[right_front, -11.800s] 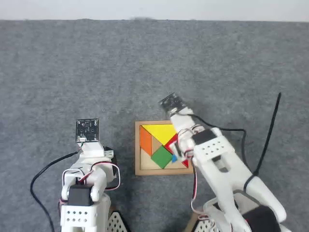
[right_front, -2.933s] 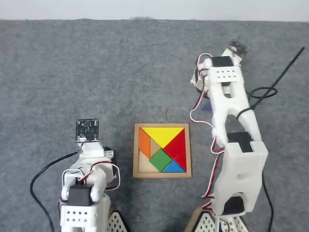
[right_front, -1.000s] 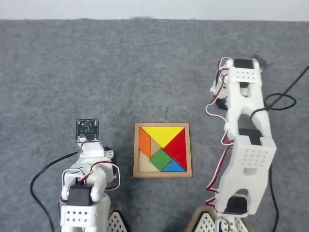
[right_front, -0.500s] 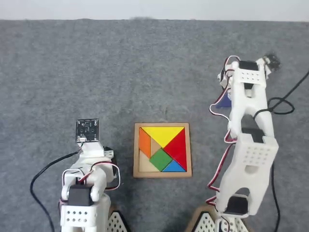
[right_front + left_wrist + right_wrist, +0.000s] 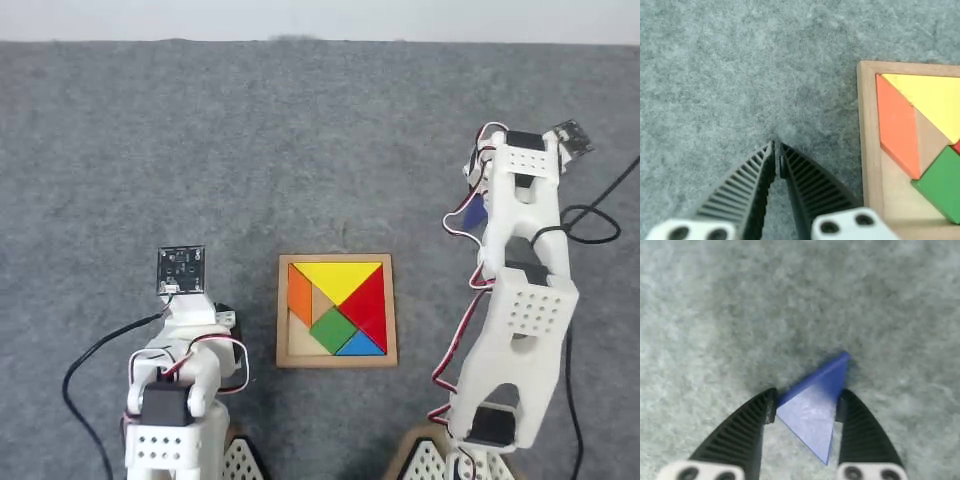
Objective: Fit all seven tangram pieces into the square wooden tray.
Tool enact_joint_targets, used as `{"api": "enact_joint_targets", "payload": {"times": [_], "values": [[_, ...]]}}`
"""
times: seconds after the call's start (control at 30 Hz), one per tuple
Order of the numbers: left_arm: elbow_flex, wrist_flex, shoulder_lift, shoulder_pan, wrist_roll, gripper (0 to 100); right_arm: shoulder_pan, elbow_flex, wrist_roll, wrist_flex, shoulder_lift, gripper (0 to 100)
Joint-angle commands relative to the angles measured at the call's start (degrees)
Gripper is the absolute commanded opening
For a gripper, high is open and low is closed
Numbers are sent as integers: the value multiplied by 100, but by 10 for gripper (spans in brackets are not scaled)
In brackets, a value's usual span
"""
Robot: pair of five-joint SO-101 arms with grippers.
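- The right gripper (image 5: 805,405) hung over the grey felt-like table cover (image 5: 200,140), well apart from the square wooden tray (image 5: 282,312), off to its right and farther out on the table.
- Its two black jaws were drawn partway in around a dark blue triangular piece (image 5: 812,407). One jaw met a corner of the piece and the other pressed its opposite edge.
- That piece sat low against the cover. From above, we saw a sliver of it (image 5: 473,213) beside the right arm's upper section.
- The left gripper (image 5: 777,148) pointed down at the cover just left of the tray's left rim, with its jaws pressed together and nothing between them.
- Inside the tray lay a large yellow triangle (image 5: 338,275) along the far side and an orange parallelogram (image 5: 300,293) along the left.
- A large red triangle (image 5: 370,305) lay along the right, a green square (image 5: 332,329) near the middle and a small light blue triangle (image 5: 359,345) at the near edge.
- Plain wood-coloured patches showed between the orange and green pieces and in the near left corner. We could not tell whether these were pieces or bare tray floor.
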Motion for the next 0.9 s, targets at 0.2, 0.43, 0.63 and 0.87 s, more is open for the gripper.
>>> {"api": "enact_joint_targets", "payload": {"times": [0.2,0.43,0.63,0.87], "values": [[-66,9,-114,-35,-53,13,-664,-246,932,1051,-760,7],[-66,9,-114,-35,-53,13,-1508,-246,1662,1745,-1297,7],[-66,9,-114,-35,-53,13,-1886,-246,2796,1543,-1385,21],[-66,9,-114,-35,-53,13,-1367,-202,4018,1473,-1358,136]]}}
